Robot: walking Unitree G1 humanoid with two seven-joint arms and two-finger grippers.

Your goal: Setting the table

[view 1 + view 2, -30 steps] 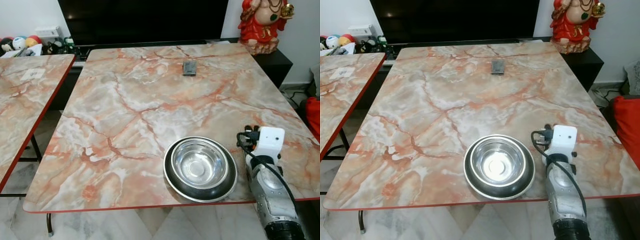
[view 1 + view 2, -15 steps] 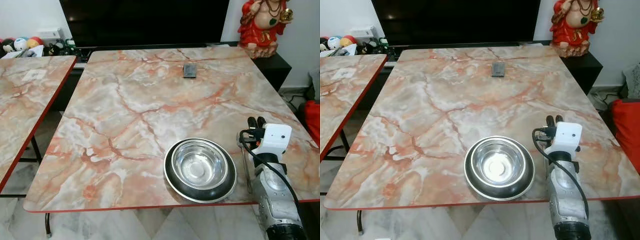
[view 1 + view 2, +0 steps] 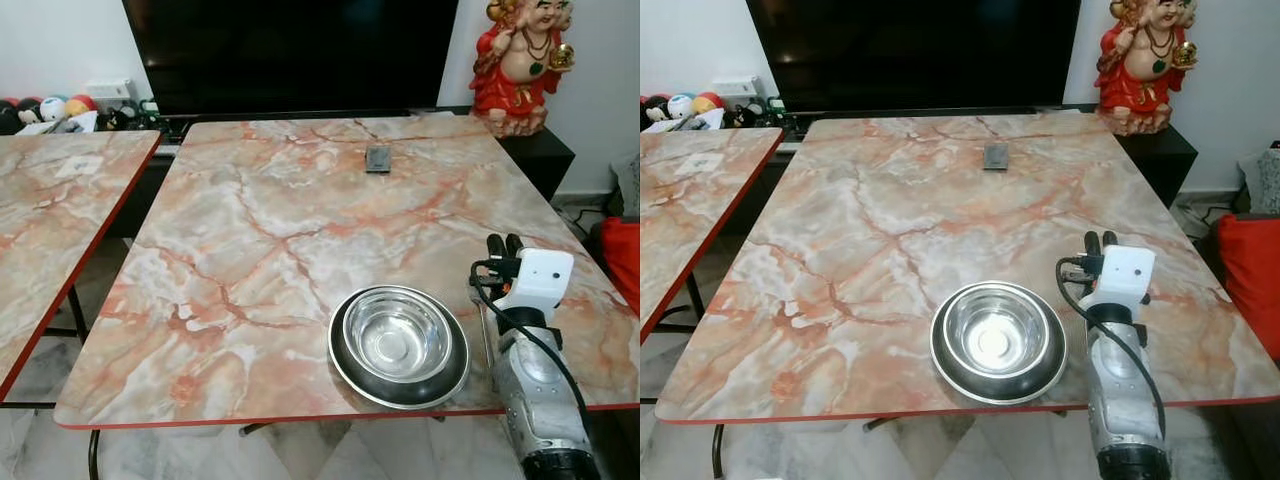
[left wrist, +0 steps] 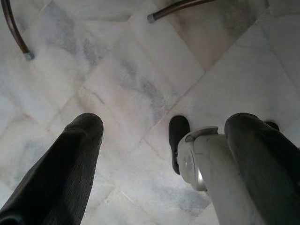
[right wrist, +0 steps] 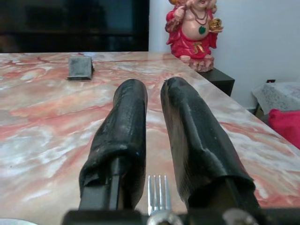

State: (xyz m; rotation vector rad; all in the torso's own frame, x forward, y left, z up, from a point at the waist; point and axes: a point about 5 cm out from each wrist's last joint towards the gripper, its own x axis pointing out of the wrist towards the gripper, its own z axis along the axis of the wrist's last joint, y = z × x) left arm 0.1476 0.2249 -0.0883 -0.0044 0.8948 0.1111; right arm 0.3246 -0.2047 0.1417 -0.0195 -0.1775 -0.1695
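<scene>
A steel bowl (image 3: 398, 340) sits in a dark round plate (image 3: 345, 375) near the front edge of the marble table (image 3: 260, 230). Right of the plate a fork (image 3: 485, 330) lies flat on the table, tines (image 5: 158, 192) pointing away from me. My right gripper (image 3: 503, 244) hovers well above the table beyond the fork. Its fingers (image 5: 129, 122) stand a narrow gap apart with nothing between them. My left gripper (image 4: 166, 124) hangs open over the tiled floor, holding nothing.
A small dark flat object (image 3: 378, 158) lies toward the table's far side. A second marble table (image 3: 50, 210) stands to the left across a gap. A red figurine (image 3: 520, 60) and a black screen (image 3: 290, 50) are behind; a red cushion (image 3: 625, 250) is at right.
The right gripper has lifted and drawn slightly away, uncovering the fork lying beside the plate. The camera has tilted up a little; bowl and plate have not moved.
</scene>
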